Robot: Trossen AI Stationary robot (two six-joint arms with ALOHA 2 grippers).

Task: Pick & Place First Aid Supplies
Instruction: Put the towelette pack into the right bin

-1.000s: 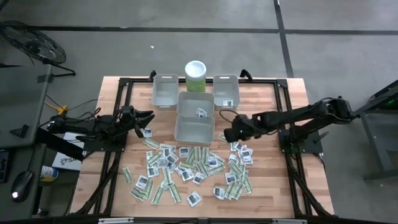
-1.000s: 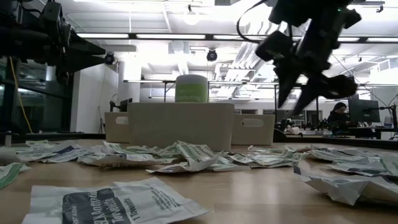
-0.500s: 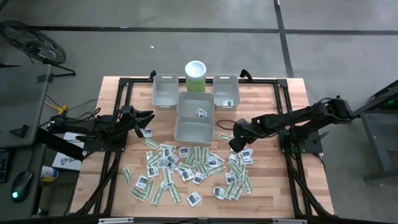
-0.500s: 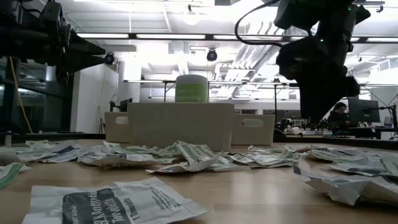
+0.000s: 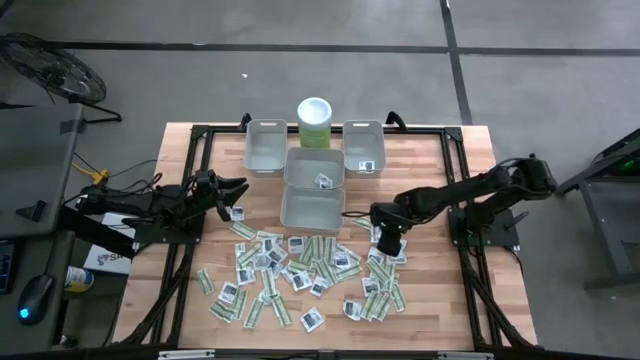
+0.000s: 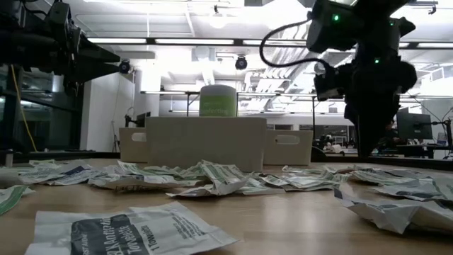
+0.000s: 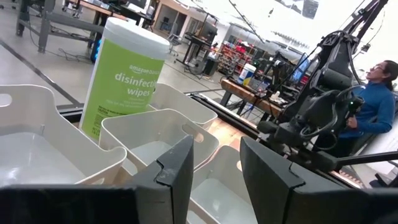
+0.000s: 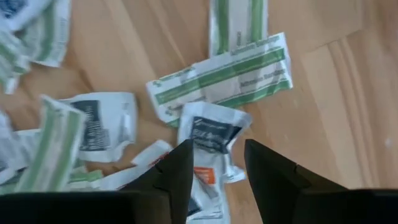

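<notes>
Your right gripper hangs parted, holding nothing, directly above a white square packet among the scattered supplies near the grey bins. Lower straight so both fingers straddle one packet only. The left gripper waits, parted and empty, beside the bins.

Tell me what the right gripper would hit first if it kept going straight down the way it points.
Most likely the white square packet with dark print lying on the table between the open jaws of the right gripper, though depth is unclear.
</notes>
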